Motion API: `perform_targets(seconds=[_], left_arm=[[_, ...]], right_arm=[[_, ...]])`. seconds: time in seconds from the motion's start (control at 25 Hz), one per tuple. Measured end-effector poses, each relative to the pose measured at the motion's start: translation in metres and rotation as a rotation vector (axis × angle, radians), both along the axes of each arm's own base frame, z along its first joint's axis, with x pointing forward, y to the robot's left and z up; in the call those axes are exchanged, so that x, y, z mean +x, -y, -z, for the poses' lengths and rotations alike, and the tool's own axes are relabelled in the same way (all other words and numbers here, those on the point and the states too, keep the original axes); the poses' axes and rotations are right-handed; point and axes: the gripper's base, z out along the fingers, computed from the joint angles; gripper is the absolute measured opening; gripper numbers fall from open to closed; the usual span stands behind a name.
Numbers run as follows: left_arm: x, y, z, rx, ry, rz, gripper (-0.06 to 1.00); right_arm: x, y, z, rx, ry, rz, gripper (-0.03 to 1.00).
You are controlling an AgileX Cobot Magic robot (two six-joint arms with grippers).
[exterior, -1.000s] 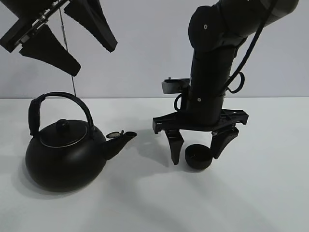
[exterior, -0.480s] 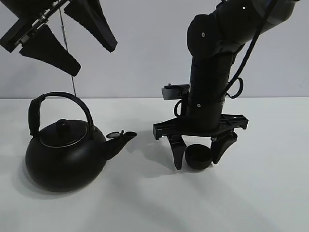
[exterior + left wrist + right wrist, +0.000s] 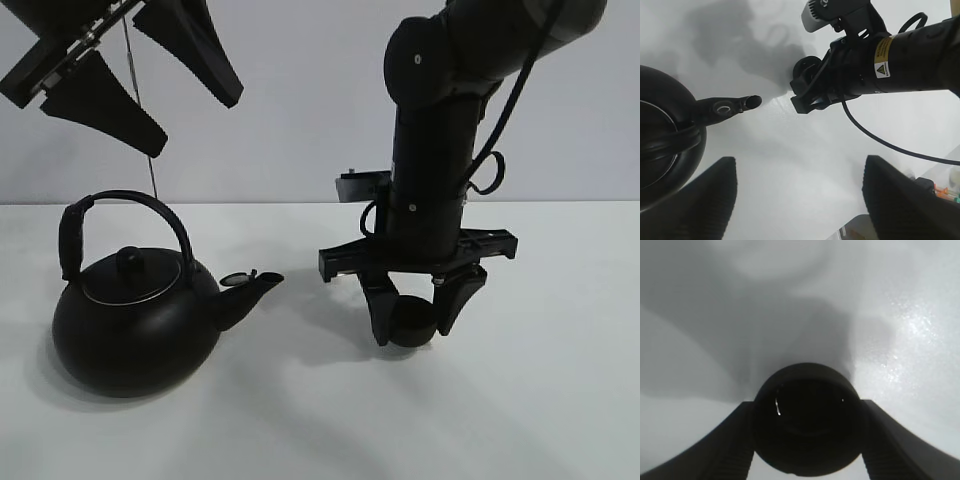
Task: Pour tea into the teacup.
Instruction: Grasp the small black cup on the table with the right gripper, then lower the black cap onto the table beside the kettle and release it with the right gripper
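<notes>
The teacup (image 3: 412,318), small, round and matte black, sits at table level right of centre. My right gripper (image 3: 413,332) points straight down and is shut on it, one finger on each side. In the right wrist view the teacup (image 3: 807,420) fills the gap between the fingers (image 3: 730,445). The big black kettle (image 3: 135,320) with an arched handle stands on the left, its spout (image 3: 255,283) aimed at the cup. High above the kettle hangs my left gripper (image 3: 193,122), open and holding nothing. In the left wrist view the kettle (image 3: 665,135) is below it.
The white table (image 3: 300,420) runs to a pale wall behind. A thin line runs down the wall behind the left gripper to the table's back edge. The right arm's black column (image 3: 435,150) rises over the cup.
The right gripper's fingers have closed in from both sides onto the teacup. The left gripper and the kettle have not moved.
</notes>
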Motion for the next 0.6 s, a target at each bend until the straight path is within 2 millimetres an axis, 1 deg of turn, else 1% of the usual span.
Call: perform_targets(seconds=[0.24,0.4,0.6], left_arm=[[0.0,0.0,0.0,0.0,0.001,-0.001,0.51],[0.0,0.0,0.0,0.0,0.002,-0.001,0.51],[0.0,0.0,0.0,-0.001,0.004,-0.003,0.51]], right_arm=[[0.012,-0.006,-0.028,0.003,0.006,0.002,0.4],[0.019,-0.013,-0.045,0.043,0.021,0.016,0.4],[0.018,-0.025,-0.054,0.101,0.019,0.021,0.4]])
